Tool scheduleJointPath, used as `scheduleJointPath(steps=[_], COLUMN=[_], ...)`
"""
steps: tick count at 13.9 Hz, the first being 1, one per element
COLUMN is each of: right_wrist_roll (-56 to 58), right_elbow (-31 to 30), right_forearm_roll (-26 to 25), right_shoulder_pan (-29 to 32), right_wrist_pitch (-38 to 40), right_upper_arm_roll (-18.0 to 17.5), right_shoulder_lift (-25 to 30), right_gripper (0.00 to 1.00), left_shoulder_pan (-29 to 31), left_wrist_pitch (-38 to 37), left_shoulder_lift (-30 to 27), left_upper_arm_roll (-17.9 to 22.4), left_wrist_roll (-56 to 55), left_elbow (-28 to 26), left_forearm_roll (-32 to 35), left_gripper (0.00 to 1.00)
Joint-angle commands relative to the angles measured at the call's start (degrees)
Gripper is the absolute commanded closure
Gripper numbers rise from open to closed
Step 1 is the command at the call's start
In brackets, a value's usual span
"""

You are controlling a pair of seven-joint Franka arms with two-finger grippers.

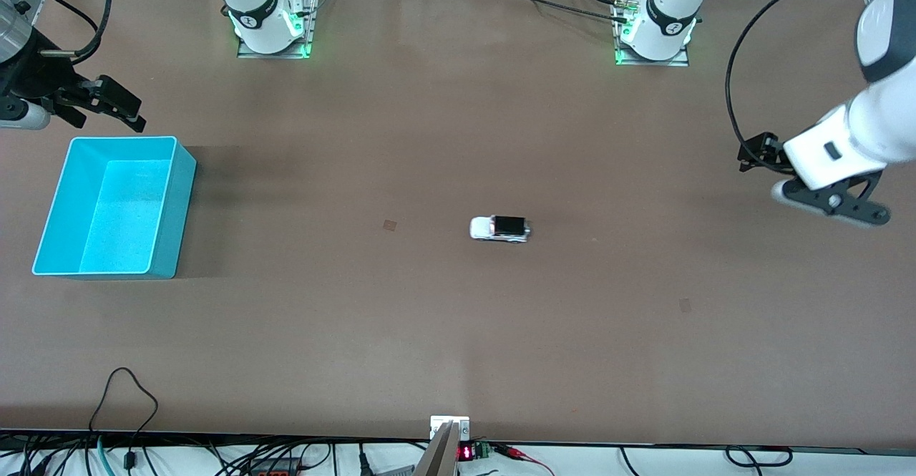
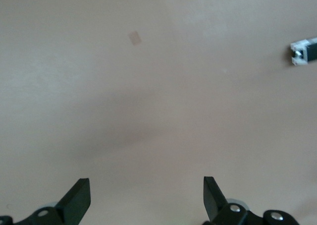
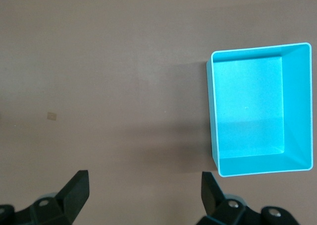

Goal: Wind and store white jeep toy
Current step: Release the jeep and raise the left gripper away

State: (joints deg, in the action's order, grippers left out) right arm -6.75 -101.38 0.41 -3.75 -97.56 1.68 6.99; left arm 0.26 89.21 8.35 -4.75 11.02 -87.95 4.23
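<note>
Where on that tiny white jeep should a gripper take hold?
Probably across the jeep's two long flat sides at mid-body, coming straight down from above. It stands upright on its wheels, alone on the table, long axis running between the arms' ends, so nothing blocks the fingers. Both grippers, left and right, are open.

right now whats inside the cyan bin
Nothing. The cyan bin shows a bare floor in the right wrist view and the front view; no part of its inside is covered. The white jeep toy sits out on the table, mid-table.
</note>
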Motion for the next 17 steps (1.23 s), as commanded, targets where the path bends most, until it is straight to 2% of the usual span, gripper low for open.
scheduleJointPath(steps=[1, 2, 7, 9, 12, 17], right_wrist_roll=[0.4, 0.4, 0.4, 0.4, 0.4, 0.4], right_elbow=[0.3, 0.3, 0.3, 0.3, 0.3, 0.3], right_forearm_roll=[-0.1, -0.1, -0.1, -0.1, -0.1, -0.1], right_shoulder_pan=[-0.4, -0.3, -0.4, -0.3, -0.4, -0.4], right_wrist_pitch=[0.5, 0.5, 0.5, 0.5, 0.5, 0.5], right_upper_arm_roll=[0.3, 0.3, 0.3, 0.3, 0.3, 0.3], right_shoulder_lift=[0.0, 0.1, 0.1, 0.1, 0.0, 0.1], right_gripper=[0.0, 0.0, 0.0, 0.0, 0.0, 0.0], left_shoulder_pan=[-3.1, -4.3, -5.7, -5.5, -4.3, -4.2], left_wrist_pitch=[4.1, 4.3, 6.7, 6.7, 6.8, 5.2], left_shoulder_lift=[-6.8, -7.6, -12.5, -13.0, -12.8, -12.0], left_upper_arm_roll=[4.1, 6.0, 7.2, 7.1, 7.1, 7.0], left_wrist_roll=[-5.3, -6.9, -10.2, -10.1, -9.9, -9.9], left_elbow=[-6.9, -7.1, -13.8, -14.3, -14.5, -12.4], left_forearm_roll=[0.0, 0.0, 0.0, -0.1, -5.3, -4.6], left_gripper=[0.0, 0.0, 0.0, 0.0, 0.0, 0.0])
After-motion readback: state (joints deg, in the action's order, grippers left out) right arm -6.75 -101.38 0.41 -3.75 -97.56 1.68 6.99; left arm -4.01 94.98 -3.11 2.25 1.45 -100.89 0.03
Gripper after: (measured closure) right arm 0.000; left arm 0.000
